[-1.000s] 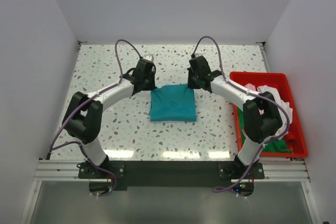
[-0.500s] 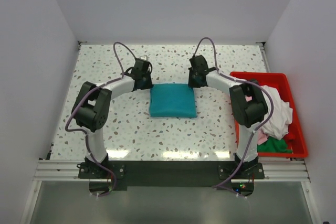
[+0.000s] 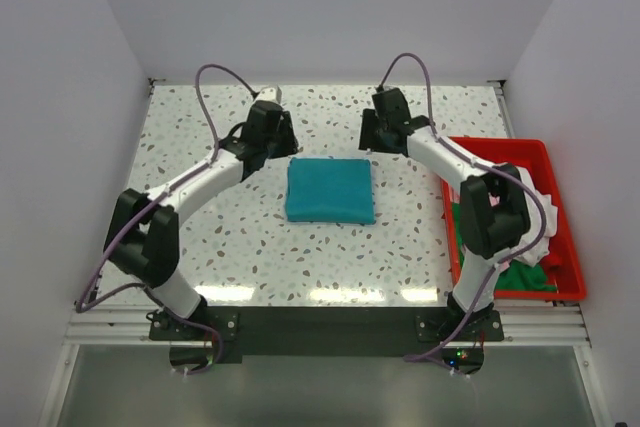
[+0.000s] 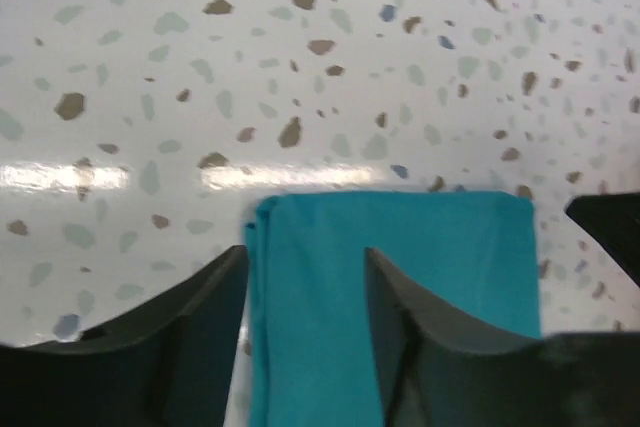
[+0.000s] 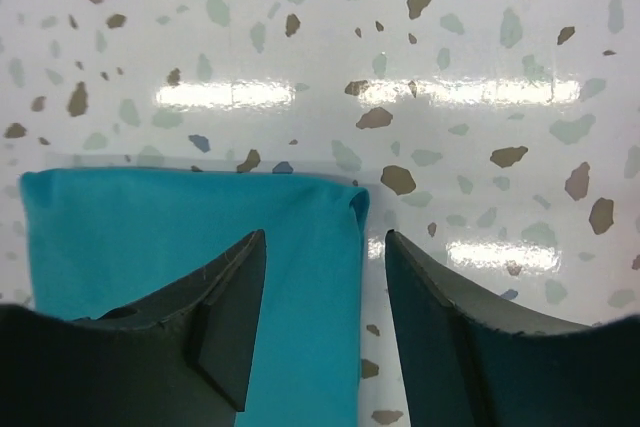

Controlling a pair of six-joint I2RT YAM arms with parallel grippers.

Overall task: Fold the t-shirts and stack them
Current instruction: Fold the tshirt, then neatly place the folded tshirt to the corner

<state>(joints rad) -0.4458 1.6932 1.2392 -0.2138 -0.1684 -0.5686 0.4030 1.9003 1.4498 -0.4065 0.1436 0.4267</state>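
Black fingers of the left gripper [image 3: 274,143] stand apart with nothing between them, poised at the far-left corner of the teal t-shirt [image 3: 330,190]. In the left wrist view the gripper [image 4: 305,257] hangs over the shirt's left edge [image 4: 262,247], where stacked layers show. Risk: a low or sideways retreat could catch the top layer with a fingertip and peel the fold open.

Centre: the teal t-shirt lies folded into a compact rectangle on the speckled table [image 3: 250,247], between the two arms and touched by neither. Risk: it occupies the middle of the working area. Spreading another shirt there could push it askew or rumple it, unless it is moved aside or treated as the base of the stack.

Right: the right gripper [image 3: 384,137] is likewise spread and empty, at the far-right corner. The right wrist view places it [image 5: 325,242] over a slightly rolled edge [image 5: 355,209], which a passing finger could lift.

Far right: the red bin [image 3: 520,144] holds a loose heap, white shirt [image 3: 540,215] above green shirt [image 3: 525,277]. Risk: the garments look entangled, so a pinch on one may drag a second out. The right arm's elbow also overhangs the bin and could snag cloth.
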